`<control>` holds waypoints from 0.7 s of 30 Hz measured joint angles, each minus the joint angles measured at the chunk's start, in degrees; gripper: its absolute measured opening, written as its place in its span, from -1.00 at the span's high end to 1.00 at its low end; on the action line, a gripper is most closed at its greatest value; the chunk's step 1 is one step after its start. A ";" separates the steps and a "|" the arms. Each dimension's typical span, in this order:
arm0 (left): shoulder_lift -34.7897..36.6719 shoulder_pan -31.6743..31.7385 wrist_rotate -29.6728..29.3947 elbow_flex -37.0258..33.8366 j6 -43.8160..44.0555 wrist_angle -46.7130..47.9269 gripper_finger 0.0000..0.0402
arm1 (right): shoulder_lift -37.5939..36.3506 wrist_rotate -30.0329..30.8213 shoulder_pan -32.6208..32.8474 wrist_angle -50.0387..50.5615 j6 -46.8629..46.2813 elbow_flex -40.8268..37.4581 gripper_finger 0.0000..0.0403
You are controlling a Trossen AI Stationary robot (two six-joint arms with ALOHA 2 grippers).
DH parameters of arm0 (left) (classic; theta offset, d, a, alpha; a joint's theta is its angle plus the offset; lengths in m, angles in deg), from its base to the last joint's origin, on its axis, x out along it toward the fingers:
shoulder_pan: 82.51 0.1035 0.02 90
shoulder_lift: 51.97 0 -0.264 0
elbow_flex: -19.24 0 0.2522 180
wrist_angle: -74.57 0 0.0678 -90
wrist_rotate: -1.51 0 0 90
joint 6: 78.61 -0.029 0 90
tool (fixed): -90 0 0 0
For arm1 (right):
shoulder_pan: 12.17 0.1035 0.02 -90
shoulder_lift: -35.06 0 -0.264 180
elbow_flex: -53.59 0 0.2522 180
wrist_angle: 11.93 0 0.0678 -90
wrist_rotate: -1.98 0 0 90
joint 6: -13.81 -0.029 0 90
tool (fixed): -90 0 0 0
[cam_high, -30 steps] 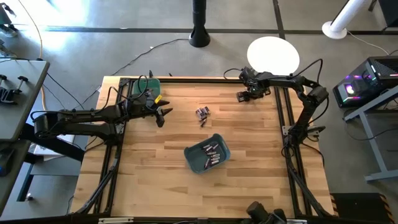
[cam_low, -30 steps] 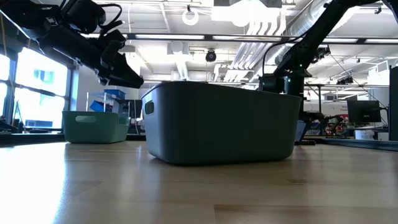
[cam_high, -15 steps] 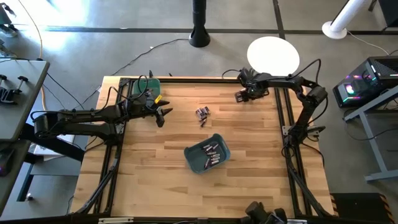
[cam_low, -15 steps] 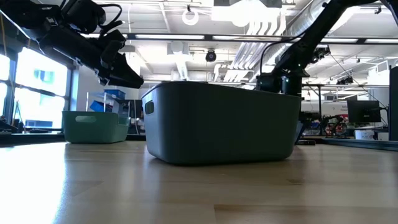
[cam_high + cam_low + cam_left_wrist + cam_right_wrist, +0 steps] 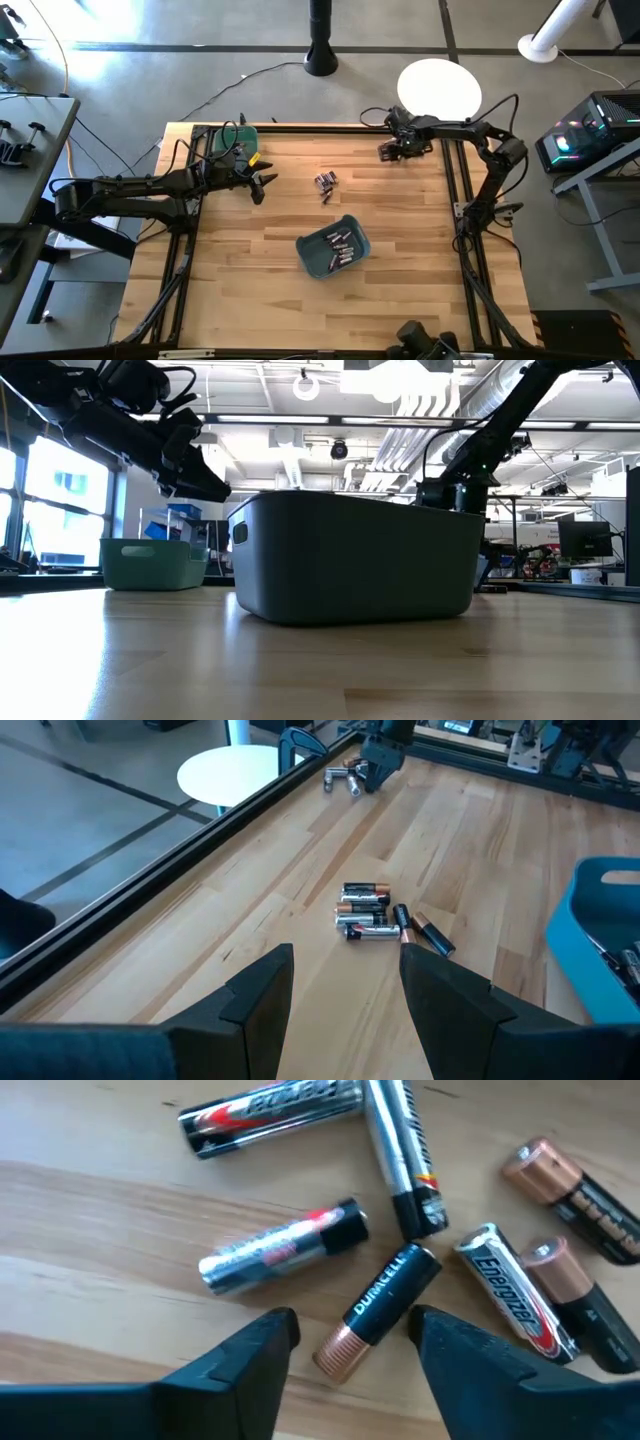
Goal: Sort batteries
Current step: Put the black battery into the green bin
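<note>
Several batteries, silver and copper-black, lie scattered on the wood near the table's far right corner. My right gripper hangs open over them, pointing down. One copper-ended black battery lies with its copper end between the fingers; I cannot tell whether they touch it. A second small pile of batteries lies mid-table. My left gripper is open above the wood to the left of that pile. More batteries lie inside the teal bin.
A green bin stands at the far left corner under my left arm. In the low view the teal bin fills the middle. Black rails run along the table's edges. Bare wood stretches along the near side.
</note>
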 joint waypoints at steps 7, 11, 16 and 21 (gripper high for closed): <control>0.00 -0.01 0.00 0.00 0.00 0.30 0.12 | 0.00 1.43 2.45 0.01 3.66 0.11 0.39; 0.00 -0.01 0.00 0.00 0.12 0.73 0.12 | 0.07 5.40 4.74 0.27 5.17 0.09 0.68; 0.00 0.00 -0.01 0.00 0.13 0.83 0.12 | 0.09 7.89 7.87 1.10 7.39 0.09 0.88; 0.00 -0.01 -0.01 0.00 0.41 0.90 0.12 | 0.10 18.79 13.76 6.41 6.18 -0.26 0.88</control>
